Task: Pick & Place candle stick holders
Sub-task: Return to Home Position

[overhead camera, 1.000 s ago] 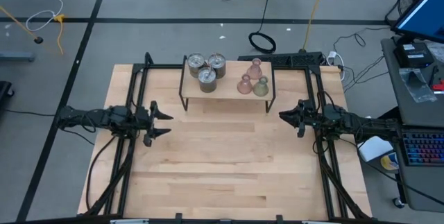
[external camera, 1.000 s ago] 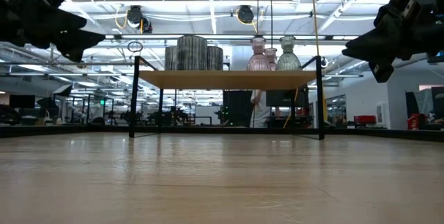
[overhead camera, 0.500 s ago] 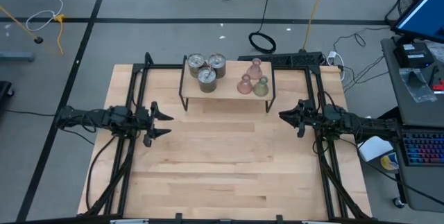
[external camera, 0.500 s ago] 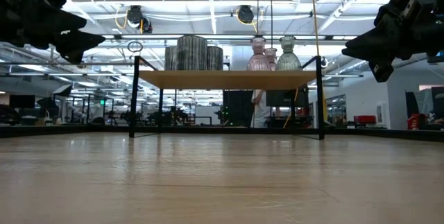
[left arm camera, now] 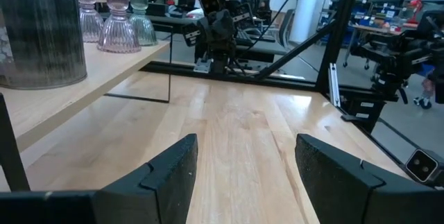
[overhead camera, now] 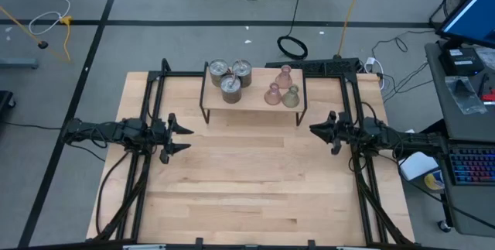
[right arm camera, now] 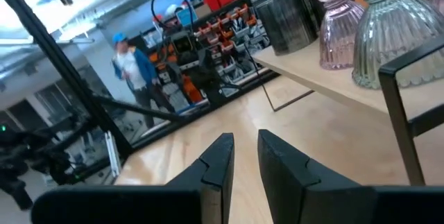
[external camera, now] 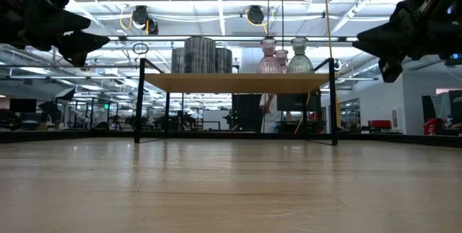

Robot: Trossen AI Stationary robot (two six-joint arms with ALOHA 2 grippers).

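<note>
High view: left gripper [overhead camera: 179,135] fingers well apart, empty, above the worktop [overhead camera: 247,180]. Right gripper [overhead camera: 317,131] fingers nearly together, narrow gap, also empty. Farther back, all six candle stick holders [overhead camera: 232,80] sit on the small raised shelf [overhead camera: 251,98], untouched.

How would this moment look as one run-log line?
silver round metallic holders, tinted glass holders: on shelf | left pincer: open, empty | right pincer: narrow gap, empty

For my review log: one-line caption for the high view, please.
Three shiny silver round holders and three tinted glass holders sit on a small raised wooden shelf; both arms wait aside.
</note>
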